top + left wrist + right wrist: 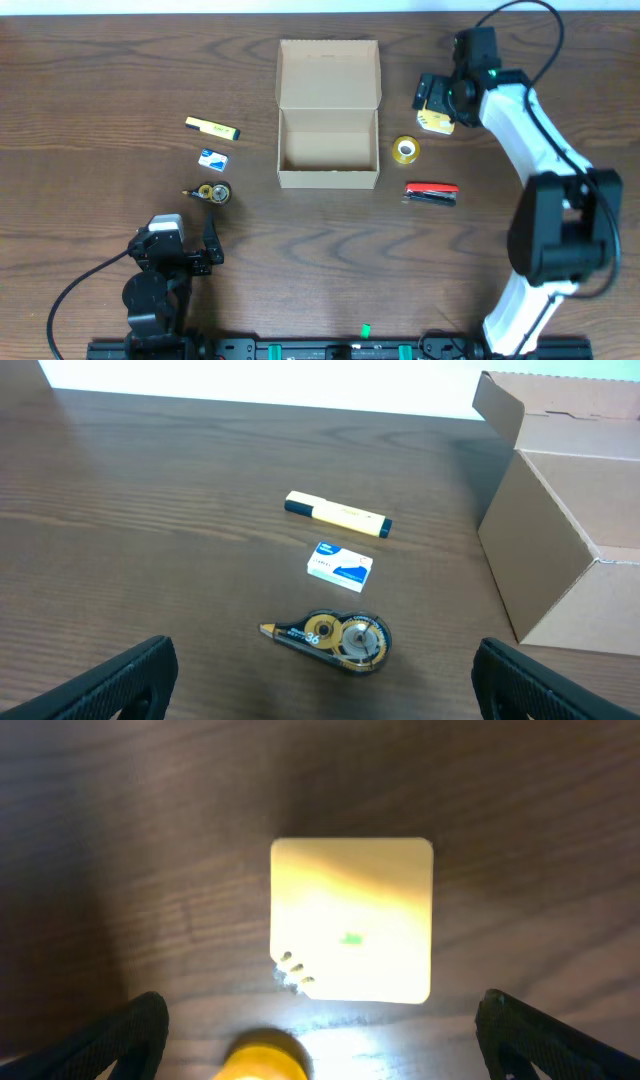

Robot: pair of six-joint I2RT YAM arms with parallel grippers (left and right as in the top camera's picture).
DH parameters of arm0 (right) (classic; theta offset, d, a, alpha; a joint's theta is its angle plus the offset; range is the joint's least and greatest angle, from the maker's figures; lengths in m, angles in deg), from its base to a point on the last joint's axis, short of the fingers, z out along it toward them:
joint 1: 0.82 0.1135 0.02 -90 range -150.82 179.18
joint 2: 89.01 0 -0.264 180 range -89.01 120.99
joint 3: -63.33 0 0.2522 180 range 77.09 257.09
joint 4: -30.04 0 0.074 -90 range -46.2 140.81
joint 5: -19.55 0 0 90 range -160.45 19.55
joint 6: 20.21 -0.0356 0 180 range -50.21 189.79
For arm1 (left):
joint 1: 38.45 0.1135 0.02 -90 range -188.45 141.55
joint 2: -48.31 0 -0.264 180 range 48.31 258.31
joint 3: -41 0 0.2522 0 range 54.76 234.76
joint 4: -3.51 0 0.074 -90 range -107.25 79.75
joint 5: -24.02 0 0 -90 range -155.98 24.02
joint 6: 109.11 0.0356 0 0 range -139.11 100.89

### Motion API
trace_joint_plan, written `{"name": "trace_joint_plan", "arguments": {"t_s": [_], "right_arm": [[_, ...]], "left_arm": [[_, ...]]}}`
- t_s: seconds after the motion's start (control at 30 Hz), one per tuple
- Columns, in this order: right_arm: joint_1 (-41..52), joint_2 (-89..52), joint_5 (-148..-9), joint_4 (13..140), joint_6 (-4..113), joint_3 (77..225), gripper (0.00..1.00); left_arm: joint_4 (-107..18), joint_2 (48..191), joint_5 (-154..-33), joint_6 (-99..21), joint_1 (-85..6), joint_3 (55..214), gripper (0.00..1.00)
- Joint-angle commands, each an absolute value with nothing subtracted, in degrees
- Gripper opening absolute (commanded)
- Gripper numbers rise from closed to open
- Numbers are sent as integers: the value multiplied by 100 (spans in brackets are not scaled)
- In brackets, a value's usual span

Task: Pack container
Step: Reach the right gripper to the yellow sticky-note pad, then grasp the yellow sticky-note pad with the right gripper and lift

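Observation:
The tan cardboard container [328, 150] stands open at the table's middle, its flap lid [329, 72] laid back; it also shows in the left wrist view [570, 530]. My right gripper [434, 103] is open above a small yellow square pad [436, 122], which lies in the middle of the right wrist view [352, 918]. My left gripper [190, 245] is open and empty near the front left, apart from the items. In front of it lie a correction tape dispenser [335, 638], a small blue-white box [340, 565] and a yellow highlighter [338, 515].
A yellow tape roll [405, 149] and a red and black stapler [431, 192] lie right of the container. The roll's top shows blurred in the right wrist view [262, 1058]. The left-side items lie in the overhead view around the dispenser [211, 192].

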State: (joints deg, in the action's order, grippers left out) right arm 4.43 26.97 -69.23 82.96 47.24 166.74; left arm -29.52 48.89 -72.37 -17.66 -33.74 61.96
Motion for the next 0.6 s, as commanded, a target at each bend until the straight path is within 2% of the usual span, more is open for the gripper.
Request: {"name": "trace_joint_plan", "arguments": {"t_s": [0.0,0.17,0.57], "right_arm": [[336,3169,-6816,8543,4539,17269,99],[222,3722,-6899,8928,4514,17819,99],[78,4037,-7470,9105,4554,17826,99]], "left_arm": [[-2989,4856,-7174,-1801,-3398,6069,95],[-2989,4856,-7174,-1801,-3398,6069,95],[-2989,4856,-7174,-1801,-3398,6069,95]]}}
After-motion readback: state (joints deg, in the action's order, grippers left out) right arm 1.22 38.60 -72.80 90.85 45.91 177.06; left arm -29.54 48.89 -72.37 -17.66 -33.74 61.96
